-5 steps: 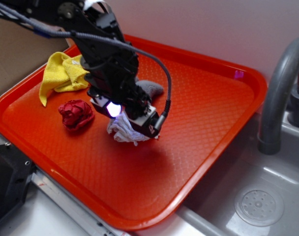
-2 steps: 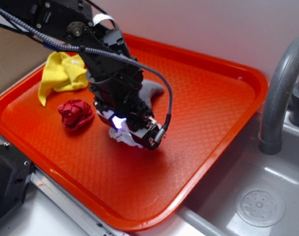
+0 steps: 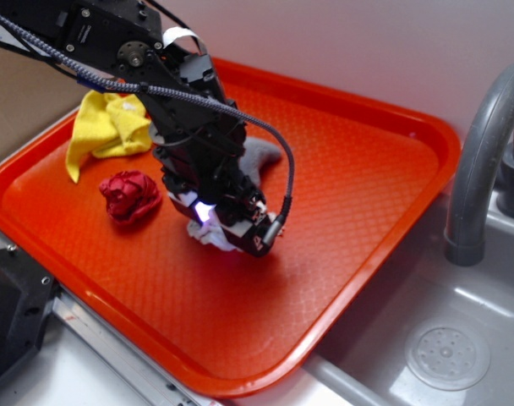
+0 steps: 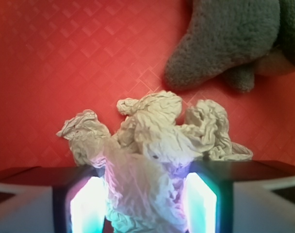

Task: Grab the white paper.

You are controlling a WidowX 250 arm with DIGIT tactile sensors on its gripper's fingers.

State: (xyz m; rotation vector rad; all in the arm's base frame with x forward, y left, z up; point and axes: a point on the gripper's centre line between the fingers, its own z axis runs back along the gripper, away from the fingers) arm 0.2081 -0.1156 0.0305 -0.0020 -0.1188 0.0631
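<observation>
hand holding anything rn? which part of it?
The hand has the white paper between its fingers, pressing on the wad's near end. The far, crumpled end sticks out free. Whether it is lifted off the tray cannot be told.

White paper (image 4: 147,160) wedged between the hand's (image 4: 143,204) lit fingers (image 4: 87,206)

The arm hides most of the white paper (image 3: 208,237) and grey plush toy (image 3: 261,155).

Right half of the orange tray (image 3: 367,169) is wide open; grey plush (image 4: 225,43) sits just behind the white paper (image 4: 152,145); red wad (image 3: 130,196) crowds the left; yellow cloth (image 3: 109,127) further back.
</observation>
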